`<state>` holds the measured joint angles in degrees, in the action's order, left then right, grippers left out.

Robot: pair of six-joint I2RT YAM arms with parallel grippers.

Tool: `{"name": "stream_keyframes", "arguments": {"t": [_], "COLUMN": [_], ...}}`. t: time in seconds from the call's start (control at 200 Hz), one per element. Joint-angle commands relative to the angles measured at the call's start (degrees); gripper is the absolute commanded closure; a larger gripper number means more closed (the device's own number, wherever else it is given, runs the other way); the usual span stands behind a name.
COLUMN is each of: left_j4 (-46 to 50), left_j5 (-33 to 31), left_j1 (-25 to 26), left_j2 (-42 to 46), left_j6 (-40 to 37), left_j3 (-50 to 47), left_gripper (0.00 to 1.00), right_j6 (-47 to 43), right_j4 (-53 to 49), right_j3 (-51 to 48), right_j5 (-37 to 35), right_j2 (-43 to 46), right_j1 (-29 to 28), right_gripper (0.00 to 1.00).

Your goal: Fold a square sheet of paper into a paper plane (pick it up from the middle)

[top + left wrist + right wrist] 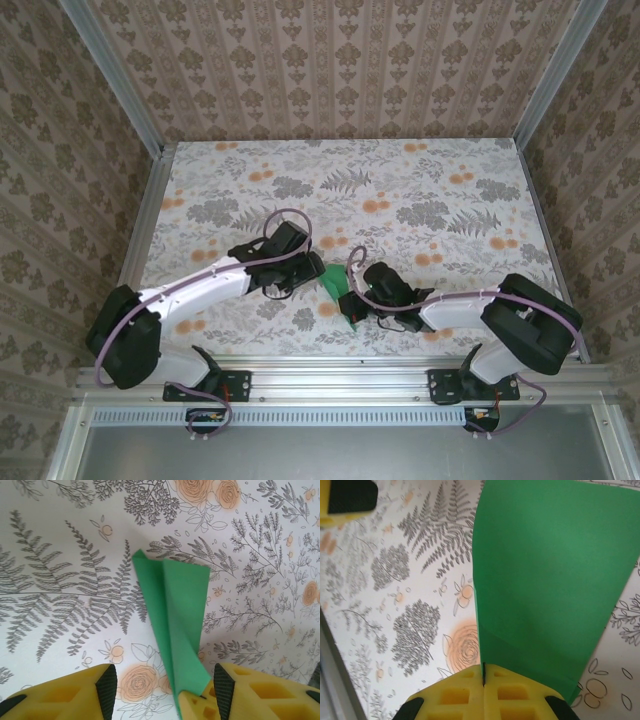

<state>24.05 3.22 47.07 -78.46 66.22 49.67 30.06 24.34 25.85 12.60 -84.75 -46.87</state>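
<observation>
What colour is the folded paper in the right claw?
The paper is plain bright green, clearest in the right wrist view.

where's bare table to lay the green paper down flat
Free: the far half of the table, between the back wall and the arms, corner to corner. Crowded: near centre, where left fingers and right fingers meet at the green paper.

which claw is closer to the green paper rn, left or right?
Right. The right claw is shut on an edge of the green paper. The left claw stands open, above and beside the paper's wide far end without clamping it.
</observation>
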Motion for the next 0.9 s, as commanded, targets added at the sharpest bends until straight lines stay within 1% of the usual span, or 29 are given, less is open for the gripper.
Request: {"name": "stream_keyframes", "arguments": {"t": [0.0, 0.085, 0.16, 0.32, 0.46, 0.635, 0.73, 0.78, 0.895], "left_j4": [0.61, -0.24, -2.47, -5.65, -8.45, -11.37, -12.5, -12.79, -14.55], "left_j5": [-1.77, -1.23, 0.07, 2.18, 4.16, 5.87, 6.2, 5.87, 6.27], "left_j1": [0.26, 0.7, 1.23, 2.95, 4.3, 4.62, 4.7, 4.61, 4.44], "left_j2": [1.55, 1.27, 0.45, -3.32, -7.42, -11.89, -13.38, -14.01, -15.27], "left_j6": [-1.35, -2.0, -2.4, -3.37, -4.5, -4.41, -3.99, -3.86, -3.79], "left_j3": [-1.85, -2.11, -2.42, -0.71, 1.37, 3.0, 3.54, 3.71, 3.9], "left_gripper": [0.46, 0.51, 0.54, 0.55, 0.56, 0.61, 0.63, 0.66, 0.68], "right_j6": [3.62, 5.64, 7.08, 10.58, 13.84, 18.89, 20.69, 21.18, 21.96], "right_j4": [3.12, 4.61, 7.64, 12.76, 15.53, 21.13, 23.26, 24.41, 26.01], "right_j3": [-0.63, -1.59, -2.65, -4.86, -5.28, -5.93, -6.15, -6.33, -6.75], "right_j5": [3.67, 4.57, 6.27, 7.2, 10.62, 15.08, 16.29, 16.57, 16.58], "right_j2": [1.55, 1.44, 0.74, -0.56, -2.84, -7.59, -10.09, -11.09, -11.93], "right_j1": [1.39, 2.86, 3.71, 5.32, 7.26, 9.9, 10.64, 10.81, 11.1], "right_gripper": [1.0, 1.0, 1.0, 1.0, 1.0, 1.0, 0.99, 0.99, 0.99]}}
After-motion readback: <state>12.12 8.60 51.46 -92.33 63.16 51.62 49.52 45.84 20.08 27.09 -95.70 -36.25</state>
